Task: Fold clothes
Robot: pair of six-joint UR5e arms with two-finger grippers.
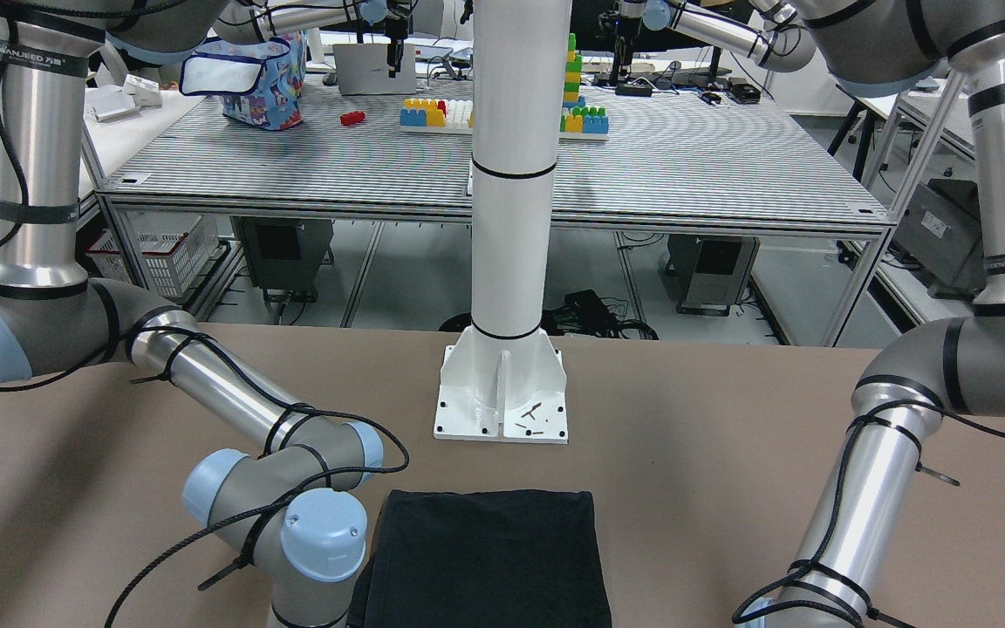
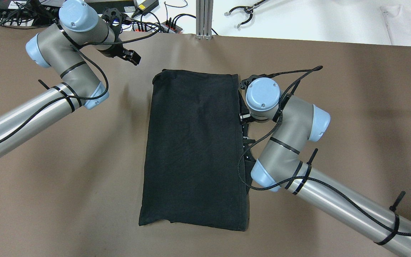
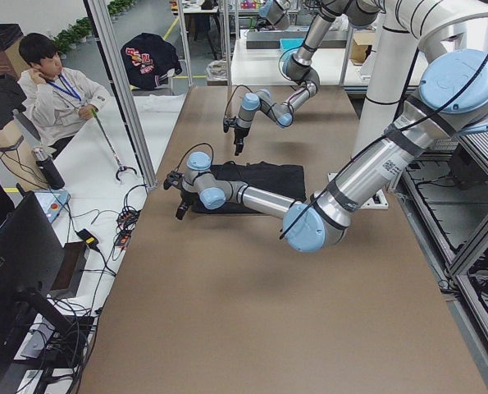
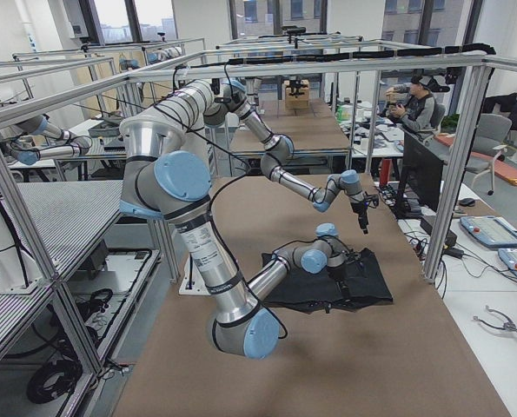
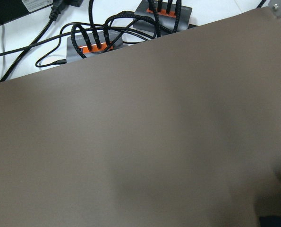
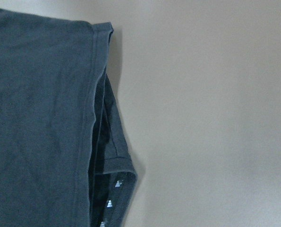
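Plainly, the black cloth (image 2: 194,142) lies flat on the worktop (image 2: 66,160), long axis running away from the robot; the right fingers, under their wrist (image 2: 262,96) just beside its right long edge, are nearer, and their grip is empty, though I cannot tell whether it is open or closed; the left fingers (image 2: 131,57) hover apart off the far-left corner, grip likewise empty.

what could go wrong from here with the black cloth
On the right edge of the clothes, lower layers stick out past the top hem; a pinch there may catch only some, skewing the fold.
The right arm's cable hangs by that edge and might snag it.
The left gripper is off the clothes, so a one-sided pull could drag them.
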